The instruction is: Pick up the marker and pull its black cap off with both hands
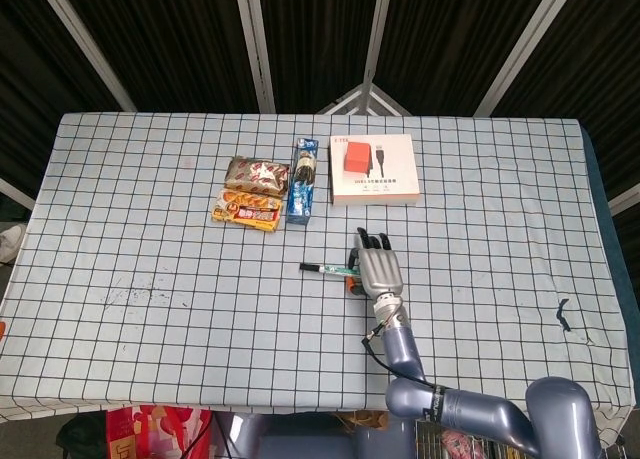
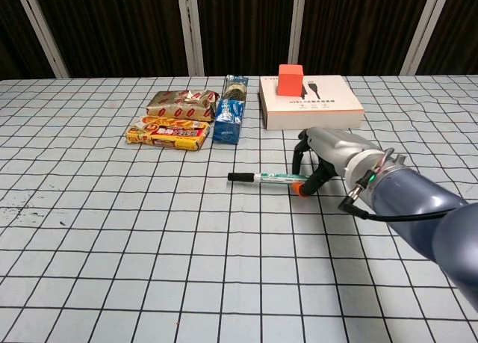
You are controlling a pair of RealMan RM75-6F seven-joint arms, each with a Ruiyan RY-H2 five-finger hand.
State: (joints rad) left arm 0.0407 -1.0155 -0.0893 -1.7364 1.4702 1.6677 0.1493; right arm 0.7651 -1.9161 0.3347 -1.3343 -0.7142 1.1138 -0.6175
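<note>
My right hand (image 2: 328, 155) sits palm-down over the right end of the marker (image 2: 261, 179), fingers curled toward the cloth and thumb low beside the barrel. The orange-tipped thumb (image 2: 300, 190) touches or nearly touches the marker's right end; I cannot tell from either view whether the fingers actually clamp it. In the head view the same hand (image 1: 376, 269) covers the marker's right end, and only the left part of the marker (image 1: 322, 269) shows.

The marker lies flat on the bench (image 2: 112, 268), roughly crosswise, near the middle of the checked cloth. Its black cap (image 2: 240, 177) is on and points toward my left side. The barrel is pale with green print.

My left hand appears in neither view.

Beyond the marker, well apart from it: a white box (image 2: 314, 113) with an orange-red cube (image 2: 290, 80) on it, a blue biscuit pack (image 2: 231, 119) lying lengthwise, a brown snack bag (image 2: 181, 102), and a yellow-red snack pack (image 2: 167, 134) just in front of that bag. A dark mark (image 1: 563, 314) shows on the cloth near the right edge in the head view.
</note>
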